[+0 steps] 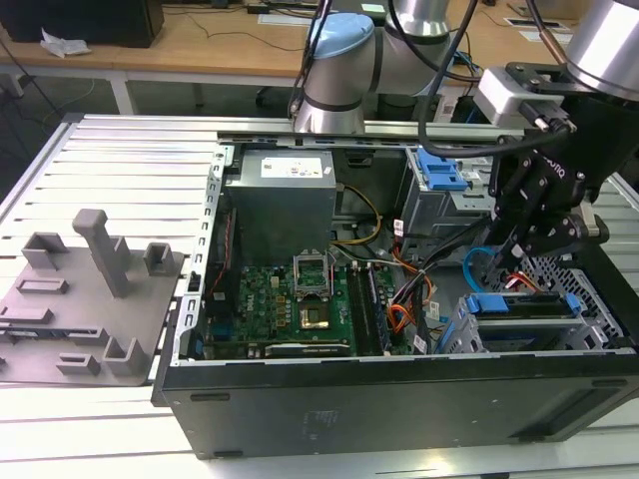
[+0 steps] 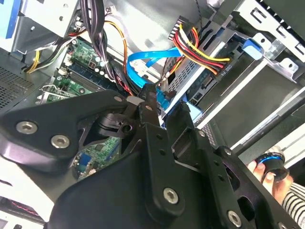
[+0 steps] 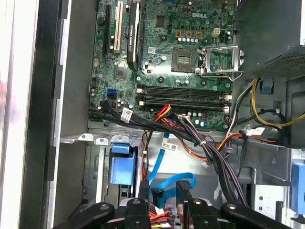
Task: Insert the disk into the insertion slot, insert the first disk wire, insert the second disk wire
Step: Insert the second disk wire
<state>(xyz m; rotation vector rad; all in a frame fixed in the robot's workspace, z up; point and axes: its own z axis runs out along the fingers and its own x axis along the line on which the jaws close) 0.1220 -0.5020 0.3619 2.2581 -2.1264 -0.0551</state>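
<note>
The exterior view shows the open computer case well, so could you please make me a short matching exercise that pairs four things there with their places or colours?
Things:
1. the disk
2. the second disk wire
3. the gripper
4. the grey fixture plate

Descriptions:
A. outside the case, on the slatted table at the exterior view's left
B. light blue, curving in a loop
C. black, reaching down into the case above the drive bay
D. in a bright blue carrier, seated in the insertion slot at the exterior view's right

Pairs: 1-D, 2-B, 3-C, 4-A
</note>
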